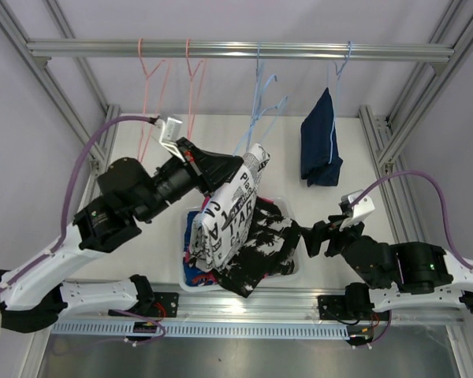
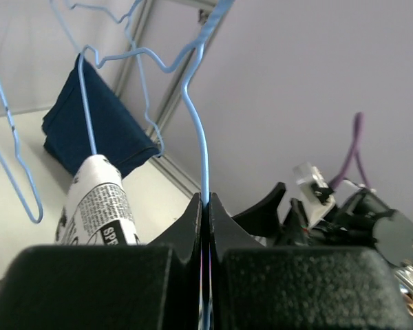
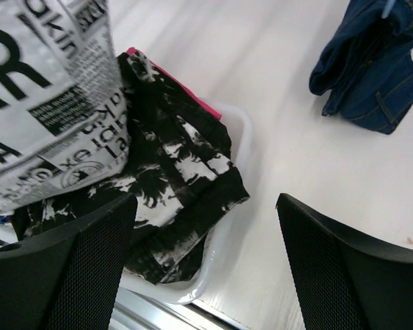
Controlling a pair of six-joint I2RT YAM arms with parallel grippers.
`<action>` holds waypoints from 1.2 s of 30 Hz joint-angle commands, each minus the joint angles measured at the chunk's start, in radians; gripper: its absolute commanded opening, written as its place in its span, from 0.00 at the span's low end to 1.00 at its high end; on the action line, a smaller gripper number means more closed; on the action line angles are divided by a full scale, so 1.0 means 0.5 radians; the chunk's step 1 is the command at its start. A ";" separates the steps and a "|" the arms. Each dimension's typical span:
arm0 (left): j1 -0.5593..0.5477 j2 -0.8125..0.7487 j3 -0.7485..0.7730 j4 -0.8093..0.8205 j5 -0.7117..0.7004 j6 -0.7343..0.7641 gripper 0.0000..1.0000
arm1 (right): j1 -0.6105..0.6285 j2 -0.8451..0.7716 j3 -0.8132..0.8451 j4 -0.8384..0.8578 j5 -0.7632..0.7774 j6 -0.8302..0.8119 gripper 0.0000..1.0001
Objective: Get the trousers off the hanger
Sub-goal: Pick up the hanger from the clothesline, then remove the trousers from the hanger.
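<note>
My left gripper (image 1: 238,167) (image 2: 205,201) is shut on the thin wire of a light-blue hanger (image 2: 205,137) (image 1: 256,110). White trousers with black print (image 1: 232,209) (image 2: 100,203) (image 3: 48,96) are draped on that hanger and trail down into the white bin (image 1: 296,272) (image 3: 227,227). Black trousers with a white pattern (image 1: 264,244) (image 3: 179,158) lie in the bin, with a pink edge (image 3: 186,86) under them. Dark blue denim trousers (image 1: 319,146) (image 2: 93,130) (image 3: 372,75) hang on another blue hanger at the right. My right gripper (image 1: 311,235) (image 3: 205,203) stands open over the bin's right rim, holding nothing.
Two pink hangers (image 1: 154,87) hang bare on the metal rail (image 1: 236,51) at the left. The aluminium frame posts (image 1: 378,142) stand on both sides of the white table (image 1: 355,181). Blue and pink cloth (image 1: 191,264) shows at the bin's left side.
</note>
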 commanded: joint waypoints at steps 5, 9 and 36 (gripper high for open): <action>-0.166 0.026 -0.033 0.330 -0.487 0.034 0.00 | 0.017 0.147 0.163 0.195 -0.031 -0.046 0.88; -0.194 0.054 0.059 0.285 -0.714 -0.128 0.01 | 0.026 0.239 0.271 0.216 0.022 -0.058 0.88; -0.734 0.486 0.406 0.008 -2.064 -0.159 0.00 | 0.648 0.820 0.311 0.965 0.798 -0.353 0.91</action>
